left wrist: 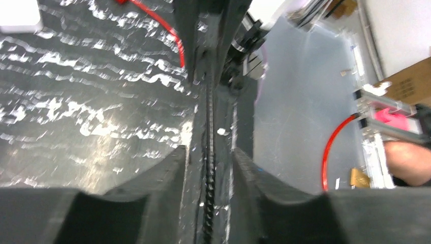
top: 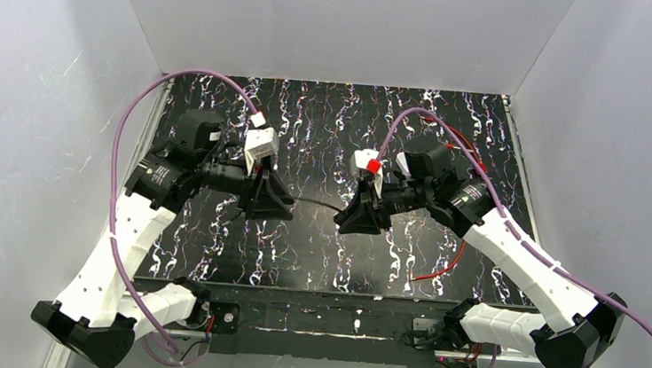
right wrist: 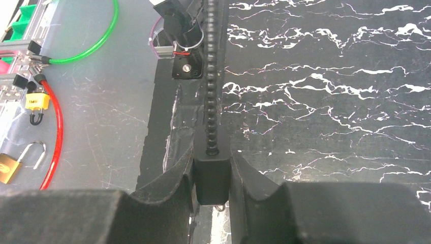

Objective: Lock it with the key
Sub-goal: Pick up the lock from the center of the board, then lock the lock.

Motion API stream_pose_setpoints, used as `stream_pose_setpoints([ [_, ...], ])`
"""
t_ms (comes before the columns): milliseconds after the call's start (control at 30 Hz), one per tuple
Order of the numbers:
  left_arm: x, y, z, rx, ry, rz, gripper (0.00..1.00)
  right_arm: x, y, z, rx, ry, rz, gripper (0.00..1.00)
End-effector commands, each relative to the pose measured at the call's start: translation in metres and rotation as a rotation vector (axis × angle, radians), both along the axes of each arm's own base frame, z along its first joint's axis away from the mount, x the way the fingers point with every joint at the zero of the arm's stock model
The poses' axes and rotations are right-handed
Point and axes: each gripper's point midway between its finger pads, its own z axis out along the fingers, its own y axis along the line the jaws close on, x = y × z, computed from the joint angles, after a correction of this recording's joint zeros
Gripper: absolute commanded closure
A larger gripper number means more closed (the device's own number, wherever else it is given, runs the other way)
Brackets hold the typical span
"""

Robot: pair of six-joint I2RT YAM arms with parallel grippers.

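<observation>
Black marbled counter [top: 328,122] fills frame centre. Ribbed cable [top: 316,203] spans mid-frame in top view: prob. light, semi-stiff, grippy. R fingers [right wrist: 254,183] pinch its lock body [right wrist: 212,175], bottom centre; rigid, likely best hold. L fingers [left wrist: 167,173] flank cable; can't tell if clamped.

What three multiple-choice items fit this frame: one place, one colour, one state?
1. The black cable runs:
A) between the left pincer and right pincer
B) along the back wall
C) under the left base

2. The loose wire on the table by the right arm is:
A) blue
B) red
C) white

3. The right pincer is:
A) open
B) shut on nothing
C) shut on the lock body

A: the top view shows it spanning them.
B: it is plainly red.
C: the right wrist view shows the fingers clamping the black block.
</observation>
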Motion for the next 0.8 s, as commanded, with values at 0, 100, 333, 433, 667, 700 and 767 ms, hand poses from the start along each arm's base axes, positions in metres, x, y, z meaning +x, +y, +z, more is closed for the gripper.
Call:
stream_pose_setpoints([
  [0,0.010,0.020,-0.024,0.153,-0.033,0.121,0.47,0.007,-0.006,0.023,0.039,-0.059,-0.032,0.99],
  [100,0.012,0.032,-0.031,0.262,-0.032,0.121,0.44,0.006,-0.011,0.015,0.007,-0.062,-0.037,0.99],
  [333,0.010,0.054,-0.028,0.393,-0.123,0.084,0.39,0.006,-0.021,-0.002,-0.062,-0.094,-0.037,0.99],
  [433,0.012,0.063,-0.030,0.433,-0.203,0.073,0.40,0.004,-0.024,-0.005,-0.069,-0.095,-0.033,0.99],
  [667,0.010,0.069,-0.045,0.483,-0.225,0.005,0.49,0.002,-0.024,-0.001,-0.058,-0.095,-0.022,0.99],
  [700,0.011,0.069,-0.048,0.487,-0.222,0.002,0.50,0.002,-0.023,0.000,-0.055,-0.096,-0.021,0.99],
  [767,0.015,0.069,-0.052,0.498,-0.219,0.005,0.51,0.001,-0.023,0.002,-0.050,-0.099,-0.018,0.99],
])
